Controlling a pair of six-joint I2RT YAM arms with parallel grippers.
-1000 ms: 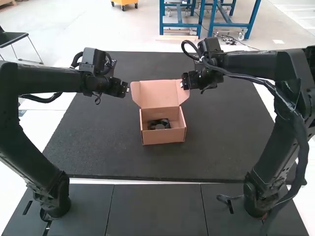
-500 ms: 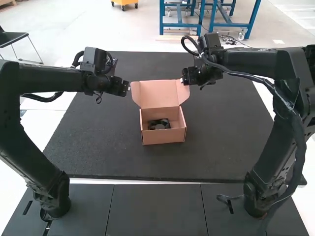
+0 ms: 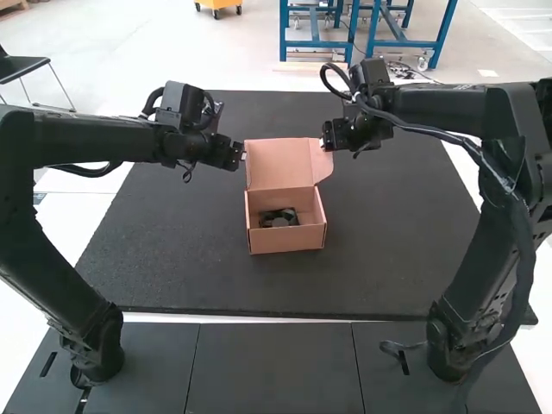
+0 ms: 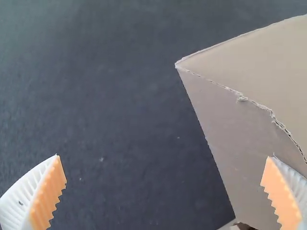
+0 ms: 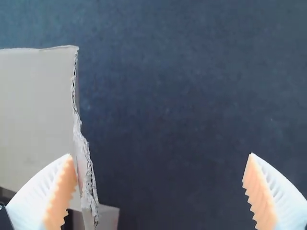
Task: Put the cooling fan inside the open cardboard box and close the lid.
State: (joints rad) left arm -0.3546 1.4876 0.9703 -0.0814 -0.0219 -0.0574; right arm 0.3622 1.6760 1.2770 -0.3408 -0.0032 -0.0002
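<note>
The fan [image 3: 278,219] is lying inside the box [image 3: 286,235] on the mat [image 3: 155,233], and the lid [image 3: 280,164] is standing open. The left gripper [image 3: 239,157] is hovering at the lid's left edge and the right gripper [image 3: 327,138] at its right corner, both spread wide, grasping nothing.

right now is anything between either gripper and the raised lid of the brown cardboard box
Nothing visible. The left gripper and right gripper are open at the brown cardboard lid's side edges, over bare black mat. The black cooling fan already lies inside the box.
</note>
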